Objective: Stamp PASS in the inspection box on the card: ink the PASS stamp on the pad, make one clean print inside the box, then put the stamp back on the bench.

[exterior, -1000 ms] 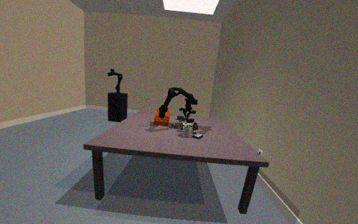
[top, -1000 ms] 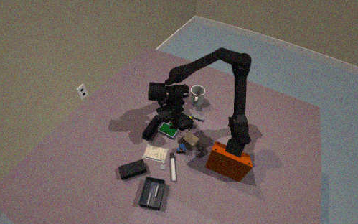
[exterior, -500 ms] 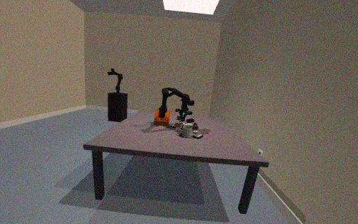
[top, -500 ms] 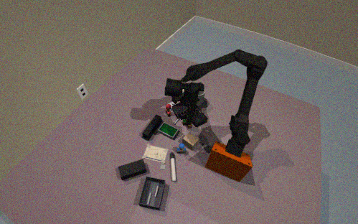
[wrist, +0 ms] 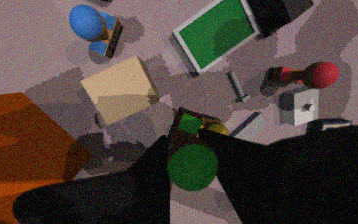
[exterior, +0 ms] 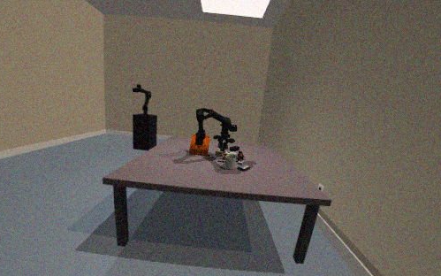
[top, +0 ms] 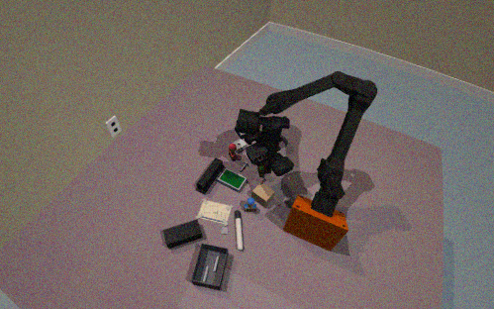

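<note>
Green stamp pinched in the tool, above the desk. For the likely set-down: level the base, clear the wooden block at ten o'clock (wrist view), lower slowly, release only after flat contact.

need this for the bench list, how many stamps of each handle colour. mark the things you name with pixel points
Green: 1 (wrist: 192, 167), in the claw (top: 262, 173) (wrist: 182, 137)
Blue: 1 (top: 250, 203) (wrist: 86, 22)
Red: 1 (top: 233, 151) (wrist: 323, 75)
Yellow: 1 (wrist: 218, 127)
Total: 4 stamps
</note>
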Controlling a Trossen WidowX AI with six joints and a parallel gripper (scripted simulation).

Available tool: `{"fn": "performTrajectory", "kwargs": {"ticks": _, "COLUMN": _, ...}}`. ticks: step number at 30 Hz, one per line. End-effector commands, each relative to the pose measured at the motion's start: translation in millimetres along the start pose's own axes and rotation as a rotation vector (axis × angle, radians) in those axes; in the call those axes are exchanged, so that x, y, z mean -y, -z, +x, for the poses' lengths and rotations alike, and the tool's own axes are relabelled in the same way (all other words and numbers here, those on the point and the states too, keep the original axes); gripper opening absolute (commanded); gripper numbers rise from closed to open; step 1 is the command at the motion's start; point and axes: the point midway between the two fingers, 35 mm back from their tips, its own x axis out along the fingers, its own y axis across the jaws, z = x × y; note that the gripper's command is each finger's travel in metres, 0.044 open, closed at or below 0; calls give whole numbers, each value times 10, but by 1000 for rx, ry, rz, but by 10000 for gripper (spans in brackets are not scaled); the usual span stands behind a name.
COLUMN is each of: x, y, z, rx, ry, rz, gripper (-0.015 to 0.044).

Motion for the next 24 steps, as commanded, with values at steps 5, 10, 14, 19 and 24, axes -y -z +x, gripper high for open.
{"fn": "performTrajectory", "kwargs": {"ticks": 5, "x": -4, "y": 7, "z": 141, "rx": -5, "ry": -3, "rz": -4, "gripper": 0}}
{"fn": "performTrajectory", "kwargs": {"ticks": 10, "x": 1, "y": 6, "z": 222, "rx": -4, "ry": -3, "rz": -4, "gripper": 0}}
{"fn": "performTrajectory", "kwargs": {"ticks": 14, "x": 4, "y": 7, "z": 288, "rx": -4, "ry": -3, "rz": -4, "gripper": 0}}
{"fn": "performTrajectory", "kwargs": {"ticks": 19, "x": 5, "y": 11, "z": 371, "rx": -5, "ry": -3, "rz": -4, "gripper": 0}}
{"fn": "performTrajectory", "kwargs": {"ticks": 24, "x": 5, "y": 19, "z": 454, "rx": -6, "ry": -2, "rz": -4, "gripper": 0}}
